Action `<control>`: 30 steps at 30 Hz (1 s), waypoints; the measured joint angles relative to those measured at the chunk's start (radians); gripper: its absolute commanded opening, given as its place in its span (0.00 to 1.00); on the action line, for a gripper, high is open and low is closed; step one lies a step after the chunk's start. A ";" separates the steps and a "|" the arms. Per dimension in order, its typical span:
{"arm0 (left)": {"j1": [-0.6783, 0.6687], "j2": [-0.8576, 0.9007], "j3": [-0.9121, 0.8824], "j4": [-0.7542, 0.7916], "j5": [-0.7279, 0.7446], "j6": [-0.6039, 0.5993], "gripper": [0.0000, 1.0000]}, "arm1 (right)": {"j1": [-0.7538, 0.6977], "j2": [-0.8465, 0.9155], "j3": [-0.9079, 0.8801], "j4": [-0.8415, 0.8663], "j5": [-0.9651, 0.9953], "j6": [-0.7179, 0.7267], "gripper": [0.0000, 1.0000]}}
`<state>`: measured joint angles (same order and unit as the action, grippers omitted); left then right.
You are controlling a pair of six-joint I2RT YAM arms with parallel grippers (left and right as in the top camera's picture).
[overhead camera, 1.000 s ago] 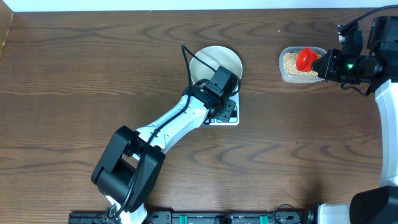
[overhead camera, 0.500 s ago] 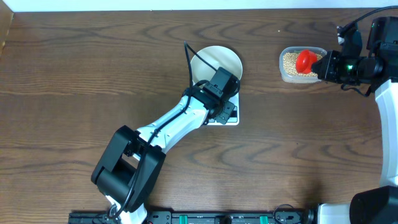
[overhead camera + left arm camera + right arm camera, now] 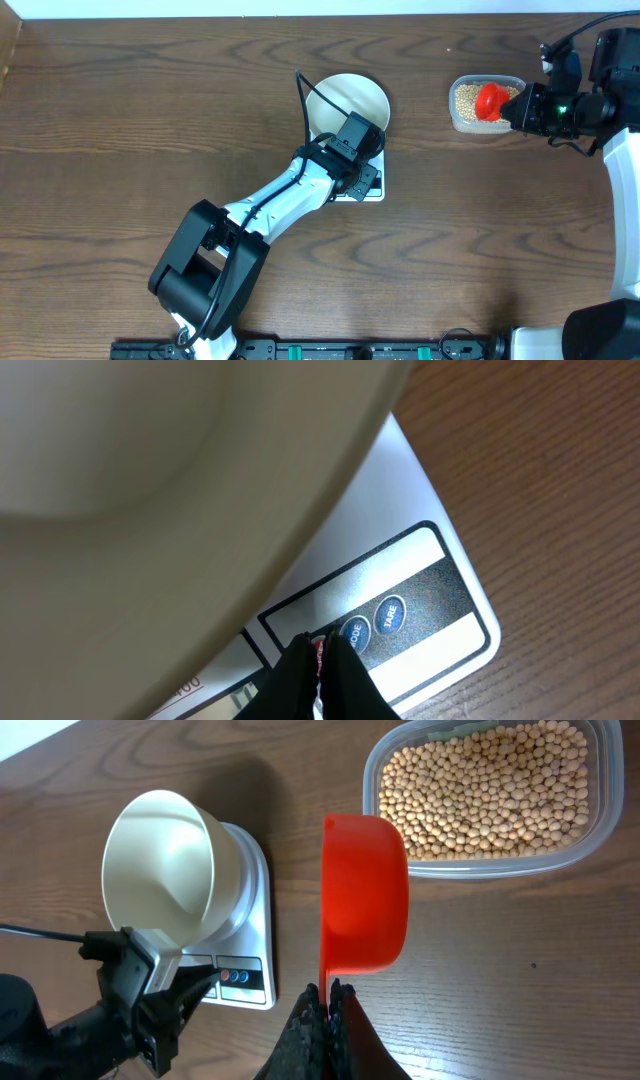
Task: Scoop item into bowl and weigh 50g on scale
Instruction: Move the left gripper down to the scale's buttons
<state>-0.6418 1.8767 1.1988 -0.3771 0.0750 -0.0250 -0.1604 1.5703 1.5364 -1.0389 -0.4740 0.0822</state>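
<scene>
We're seeing the left hand [image 3: 322, 665] sitting closed, tips touching down by the scale's [image 3: 445, 622] buttons [image 3: 372, 622], bowl [image 3: 350, 100] sitting on the scale. Over right, beans [image 3: 490, 790] are lying in a tub [image 3: 500, 867] while the right hand [image 3: 325, 1005] is gripping a red scoop [image 3: 365, 895] over it.

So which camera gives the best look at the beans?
Right wrist: the beans show individually in their clear container. Overhead they're a small tan patch partly behind the red scoop; left wrist shows none.
</scene>
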 measured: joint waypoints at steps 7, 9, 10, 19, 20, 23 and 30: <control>0.000 0.045 0.000 0.001 0.002 0.000 0.07 | 0.000 0.000 0.000 0.000 0.000 0.000 0.01; -0.002 0.045 0.000 0.004 0.000 -0.001 0.07 | 0.000 0.000 0.000 0.000 0.000 0.000 0.01; -0.002 0.045 0.000 0.004 0.001 -0.001 0.07 | 0.000 0.000 0.000 0.000 0.000 0.000 0.01; -0.002 0.045 0.000 0.004 0.000 -0.001 0.07 | 0.000 0.000 0.000 0.000 0.000 -0.004 0.01; -0.002 0.045 0.000 0.003 0.000 -0.001 0.07 | 0.000 0.000 0.000 0.000 0.000 -0.004 0.01; -0.002 0.045 0.000 0.003 0.000 -0.001 0.07 | 0.000 0.000 0.000 0.000 0.000 -0.004 0.01; -0.004 0.045 0.000 -0.005 -0.014 -0.017 0.07 | 0.000 0.000 0.000 0.000 0.000 -0.004 0.01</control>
<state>-0.6460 1.9217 1.1992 -0.3820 0.0608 -0.0422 -0.1604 1.5703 1.5364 -1.0393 -0.4740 0.0780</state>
